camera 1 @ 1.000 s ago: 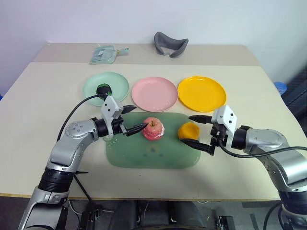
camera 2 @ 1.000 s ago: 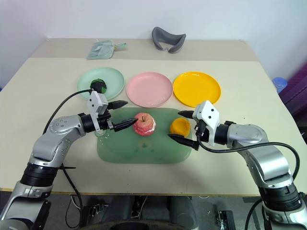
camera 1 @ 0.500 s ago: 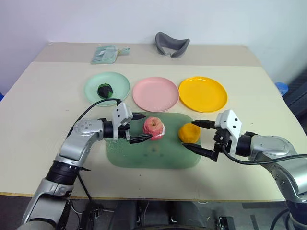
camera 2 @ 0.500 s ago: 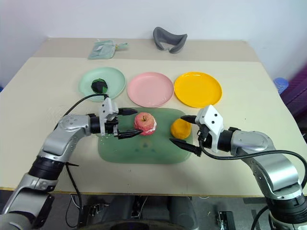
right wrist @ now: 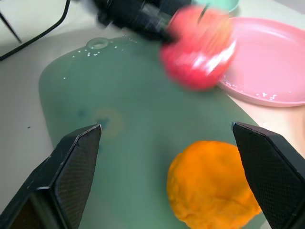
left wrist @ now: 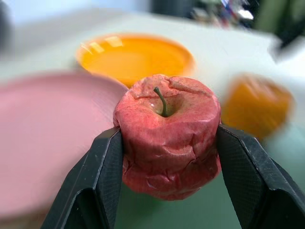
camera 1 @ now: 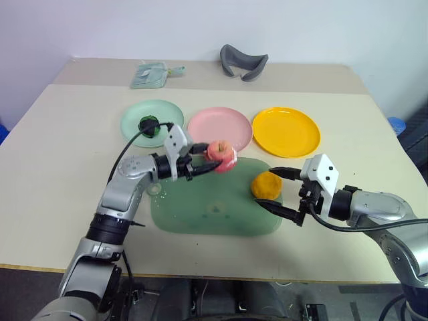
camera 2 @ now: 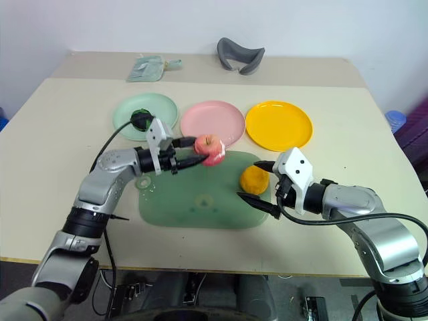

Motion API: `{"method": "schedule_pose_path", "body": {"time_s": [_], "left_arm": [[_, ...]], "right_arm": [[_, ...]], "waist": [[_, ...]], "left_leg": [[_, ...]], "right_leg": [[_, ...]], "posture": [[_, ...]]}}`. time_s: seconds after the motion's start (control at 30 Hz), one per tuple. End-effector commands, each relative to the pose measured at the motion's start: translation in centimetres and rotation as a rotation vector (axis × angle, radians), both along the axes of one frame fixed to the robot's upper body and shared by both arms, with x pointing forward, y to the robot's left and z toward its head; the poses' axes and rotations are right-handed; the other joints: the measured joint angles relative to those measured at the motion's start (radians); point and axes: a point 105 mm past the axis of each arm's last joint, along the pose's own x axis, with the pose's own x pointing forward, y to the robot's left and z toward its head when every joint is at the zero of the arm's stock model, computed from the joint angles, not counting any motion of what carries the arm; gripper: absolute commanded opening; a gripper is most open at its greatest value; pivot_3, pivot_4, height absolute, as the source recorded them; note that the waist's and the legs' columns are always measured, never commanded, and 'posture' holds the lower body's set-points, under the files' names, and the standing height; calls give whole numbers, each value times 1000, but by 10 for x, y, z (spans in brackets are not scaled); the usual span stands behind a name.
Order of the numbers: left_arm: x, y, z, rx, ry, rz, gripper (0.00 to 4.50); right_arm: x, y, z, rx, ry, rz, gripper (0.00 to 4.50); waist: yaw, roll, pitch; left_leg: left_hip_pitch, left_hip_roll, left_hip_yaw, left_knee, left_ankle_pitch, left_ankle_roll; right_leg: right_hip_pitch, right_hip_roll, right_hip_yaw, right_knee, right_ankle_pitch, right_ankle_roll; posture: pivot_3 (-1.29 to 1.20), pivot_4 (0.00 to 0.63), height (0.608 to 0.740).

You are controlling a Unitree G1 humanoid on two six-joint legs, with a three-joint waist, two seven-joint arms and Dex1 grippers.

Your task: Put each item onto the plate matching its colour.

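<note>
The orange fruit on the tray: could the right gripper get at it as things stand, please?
Probably yes. The right gripper is open, its fingers either side of the orange fruit on the green tray, with nothing between.

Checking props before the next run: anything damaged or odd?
The apple in the left tool has a wrinkled, creased skin, and white specks dot the green tray. Otherwise nothing stands out.
</note>
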Motion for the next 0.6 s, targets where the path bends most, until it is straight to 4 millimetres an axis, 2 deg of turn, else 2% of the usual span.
{"method": "schedule_pose_path", "body": {"time_s": [0.03, 0.2, 0.3, 0.33, 0.37, 0.5, 0.6], "left_arm": [[32, 8, 27, -55, -76, 184, 2779], [74, -1, 20, -12, -37, 368, 2779], [82, -12, 10, -14, 9, 393, 3739], [83, -14, 7, -6, 16, 392, 4253], [83, -15, 5, 3, 12, 394, 4441], [70, -15, 13, -34, -38, 323, 4441], [35, -22, 24, -79, -51, 84, 4441]], "right_arm": [[3, 5, 12, -1, -70, 16, 4500], [14, 13, 13, -6, -94, 35, 4500], [19, 16, 16, -2, -109, 38, 4500], [19, 17, 16, -1, -111, 39, 4500], [19, 18, 16, 0, -113, 40, 4500], [18, 11, 19, 1, -124, 15, 4500], [16, 4, 17, 2, -121, -17, 4500]], "waist": [[0, 0, 0], [1, -1, 0], [0, -1, 1], [0, -1, 1], [0, -1, 1], [-2, -1, 1], [-2, -1, 1]], "left_leg": [[0, 0, 0, 0, 0, 0], [0, -1, 0, 0, 0, -1], [0, -2, 0, 0, 0, 0], [-1, -2, 0, 0, 0, 0], [-1, -2, 1, 0, 0, 0], [-2, -1, 1, 0, 1, -1], [-2, -1, 1, 0, 1, -1]], "right_leg": [[0, 0, 0, 0, 0, 0], [0, 2, 0, 0, 0, 0], [-1, 2, -1, 0, 0, 0], [-1, 2, -1, 0, 0, 0], [-2, 2, -1, 0, 0, 0], [-3, 2, -1, 0, 0, 0], [-3, 0, 0, 1, 0, 0]], "posture": [[0, 150, 740], [0, 150, 740], [0, 150, 740], [0, 150, 740], [0, 150, 740], [0, 150, 740], [0, 150, 740]]}}
